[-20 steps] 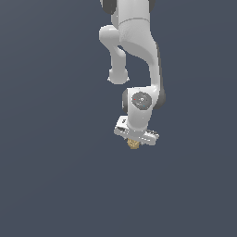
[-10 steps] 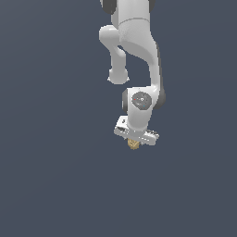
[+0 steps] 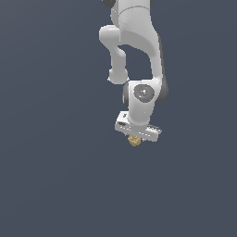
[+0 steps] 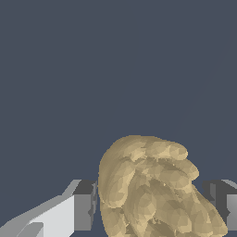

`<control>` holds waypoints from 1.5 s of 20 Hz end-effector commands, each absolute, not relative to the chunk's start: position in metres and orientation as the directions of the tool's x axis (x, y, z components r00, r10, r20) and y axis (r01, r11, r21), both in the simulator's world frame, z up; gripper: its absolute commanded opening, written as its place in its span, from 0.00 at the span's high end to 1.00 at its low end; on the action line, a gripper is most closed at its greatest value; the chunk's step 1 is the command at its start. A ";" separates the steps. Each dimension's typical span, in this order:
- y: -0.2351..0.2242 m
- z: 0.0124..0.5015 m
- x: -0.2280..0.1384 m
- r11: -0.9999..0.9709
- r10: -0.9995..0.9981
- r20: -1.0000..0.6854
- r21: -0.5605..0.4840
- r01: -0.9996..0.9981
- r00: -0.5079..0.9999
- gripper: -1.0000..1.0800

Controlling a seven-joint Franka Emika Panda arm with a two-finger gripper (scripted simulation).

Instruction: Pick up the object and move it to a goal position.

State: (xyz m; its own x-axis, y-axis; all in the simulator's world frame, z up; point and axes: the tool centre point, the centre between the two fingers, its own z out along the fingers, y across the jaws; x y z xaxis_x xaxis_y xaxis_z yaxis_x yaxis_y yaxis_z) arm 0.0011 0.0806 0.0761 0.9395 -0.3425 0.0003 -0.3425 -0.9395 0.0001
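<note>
The object [image 3: 134, 140] is a small knobbly tan-gold clump that pokes out just beneath the white gripper [image 3: 135, 139] near the middle of the exterior view. In the wrist view the object [image 4: 148, 187] fills the space between the two dark finger pads [image 4: 84, 203], which press on its sides. The gripper is shut on the object. The white arm [image 3: 139, 51] rises above it and leaves the frame.
Only a plain dark blue-grey background [image 3: 51, 176] surrounds the arm in both views. No goal marker, table edge or other item shows.
</note>
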 end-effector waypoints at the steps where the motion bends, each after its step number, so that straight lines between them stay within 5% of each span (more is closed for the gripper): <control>1: 0.082 0.092 -0.001 -0.940 -0.342 0.001 0.000 -0.342 0.940 1.00; 30: 0.110 0.410 -0.046 -0.940 -0.342 0.001 0.001 -0.342 0.940 1.00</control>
State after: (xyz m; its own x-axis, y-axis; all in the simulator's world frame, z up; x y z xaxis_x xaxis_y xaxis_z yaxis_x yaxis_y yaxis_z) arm -0.0438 0.1089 0.3942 0.9396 -0.3424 0.0020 -0.3424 -0.9396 -0.0006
